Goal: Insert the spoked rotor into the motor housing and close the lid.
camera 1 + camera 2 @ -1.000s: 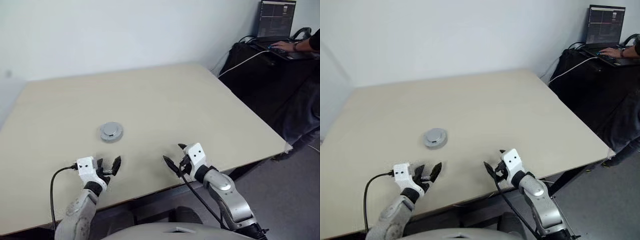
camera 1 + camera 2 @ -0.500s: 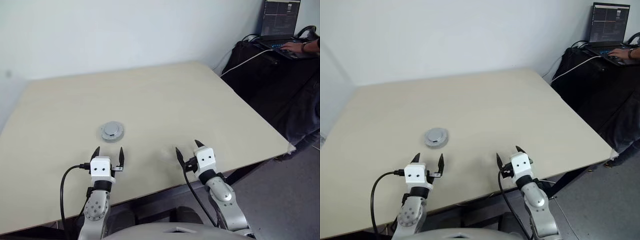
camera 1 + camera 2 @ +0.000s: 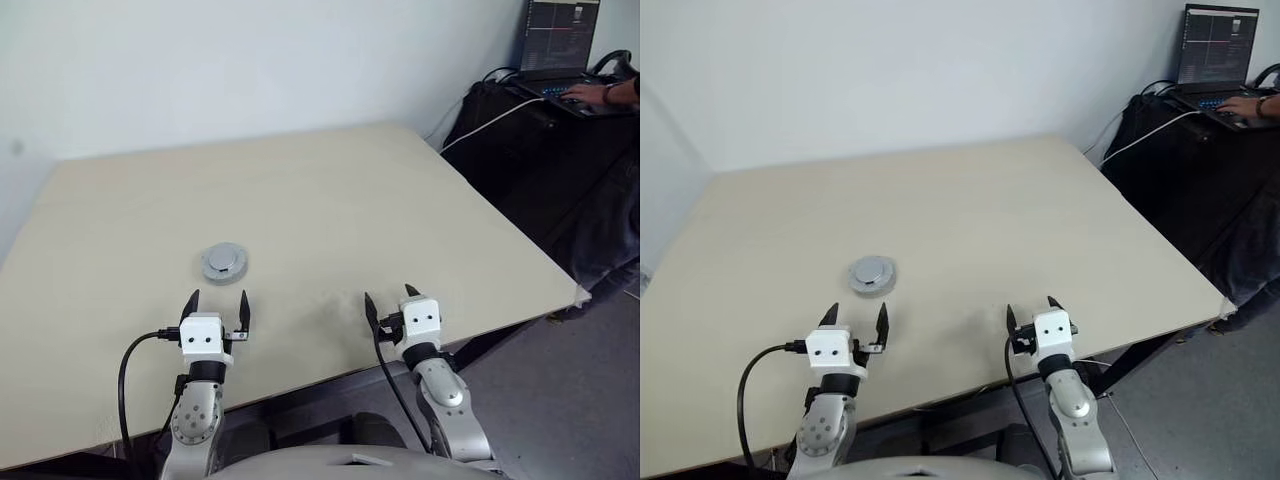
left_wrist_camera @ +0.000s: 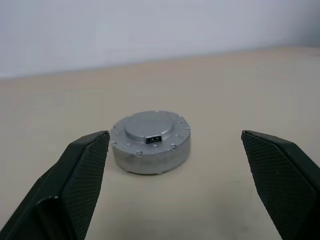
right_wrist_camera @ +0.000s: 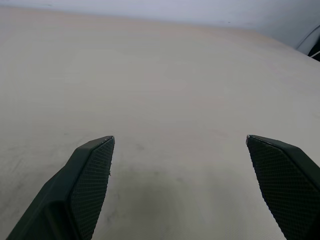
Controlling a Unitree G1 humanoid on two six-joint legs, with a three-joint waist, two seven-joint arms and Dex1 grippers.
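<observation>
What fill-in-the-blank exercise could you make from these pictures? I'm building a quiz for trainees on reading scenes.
1. The grey round motor sits on the ____.
2. Both the left claw and the right claw are ____.
3. The motor lies straight ahead of the ____ claw.
4. A person's hand rests on a ____ at the far right.

Missing words: table; open; left; laptop

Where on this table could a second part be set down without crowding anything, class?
Almost anywhere. The table carries one thing, the closed motor housing under its lid, on the near left. Bare patches: the far half up to the wall, the right side out to the edge, and the strip between the open left gripper and open right gripper. It is tight just ahead of the left gripper.
</observation>
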